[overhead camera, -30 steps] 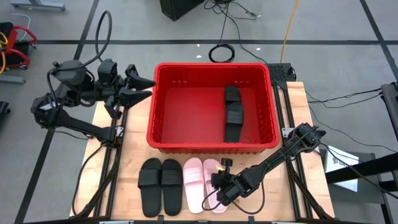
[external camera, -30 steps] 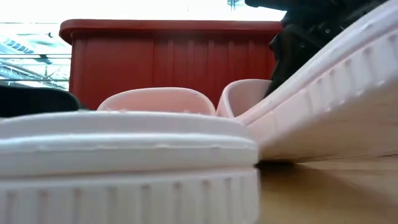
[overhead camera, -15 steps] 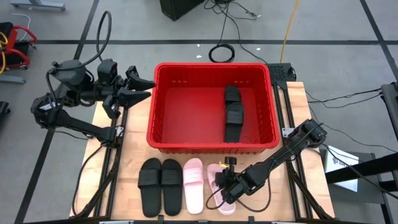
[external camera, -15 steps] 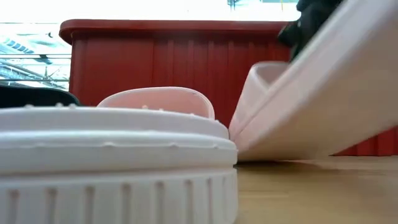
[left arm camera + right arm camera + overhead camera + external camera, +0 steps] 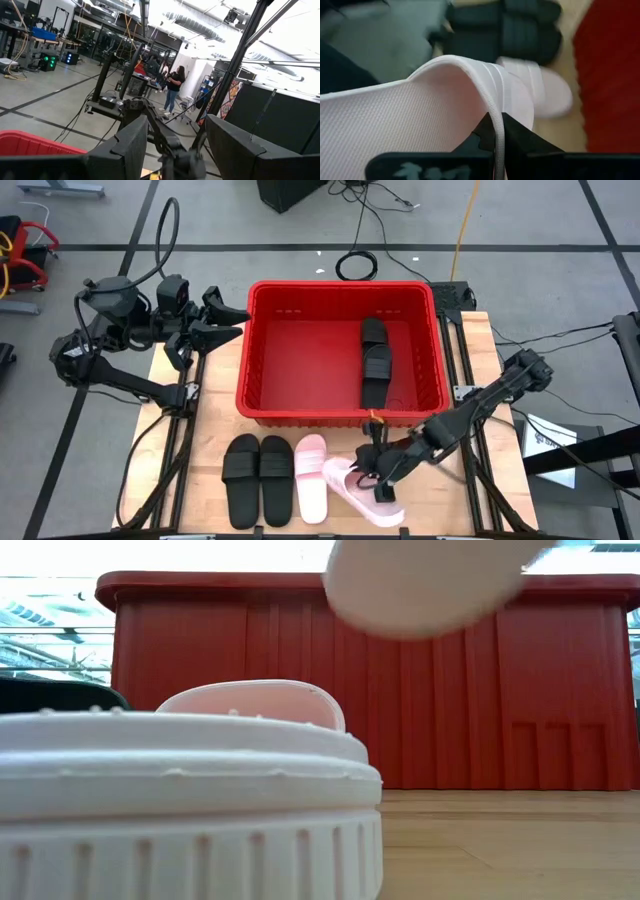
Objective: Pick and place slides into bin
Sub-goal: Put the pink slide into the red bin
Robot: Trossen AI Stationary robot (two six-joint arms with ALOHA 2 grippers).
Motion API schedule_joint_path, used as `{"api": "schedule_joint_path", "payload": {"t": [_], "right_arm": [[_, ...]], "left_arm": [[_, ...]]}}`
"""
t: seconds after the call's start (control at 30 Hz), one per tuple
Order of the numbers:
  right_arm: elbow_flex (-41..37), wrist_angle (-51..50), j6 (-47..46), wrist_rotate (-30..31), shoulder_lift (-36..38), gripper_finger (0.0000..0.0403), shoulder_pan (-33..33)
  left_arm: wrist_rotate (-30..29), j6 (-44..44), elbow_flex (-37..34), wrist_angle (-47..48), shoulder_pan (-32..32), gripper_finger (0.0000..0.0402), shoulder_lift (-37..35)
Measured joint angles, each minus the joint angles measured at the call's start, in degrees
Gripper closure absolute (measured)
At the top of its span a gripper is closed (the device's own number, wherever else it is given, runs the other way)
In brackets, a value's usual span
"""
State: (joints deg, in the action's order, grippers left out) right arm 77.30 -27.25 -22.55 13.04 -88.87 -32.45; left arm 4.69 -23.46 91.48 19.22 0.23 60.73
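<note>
Right gripper [image 5: 381, 470], near the front edge of the bench, with its jaws clamped on the strap edge of a pink slide [image 5: 362, 488], which hangs tilted and appears clear of the wood in the low view. The grip is thin, so the lift is best kept slow and high enough for the dangling heel to pass the front rim of the red bin [image 5: 300, 412] before the jaws release over its floor. Two black slides [image 5: 375, 361] already lie in the bin toward its right wall. A second pink slide [image 5: 311, 477] and a black pair [image 5: 259, 476] wait along the front edge, just left of the lifted one. Left gripper [image 5: 222, 321] waits beyond the bin's left wall, jaws apart and holding nothing. The bench [image 5: 218, 400] is pale wood on a dark frame. Around it: grey floor with black tape lines and loose cables; the left wrist view shows a workshop with a person [image 5: 173, 88] standing far off.
</note>
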Motion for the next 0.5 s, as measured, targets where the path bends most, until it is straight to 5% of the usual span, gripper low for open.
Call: {"api": "schedule_joint_path", "payload": {"t": [0.5], "right_arm": [[0.1, 36.4, 16.5, -4.2, 8.3, 0.0399, 6.6]], "left_arm": [[0.0, 0.7, 0.0, -5.1, 0.0, 0.0199, 0.0]]}}
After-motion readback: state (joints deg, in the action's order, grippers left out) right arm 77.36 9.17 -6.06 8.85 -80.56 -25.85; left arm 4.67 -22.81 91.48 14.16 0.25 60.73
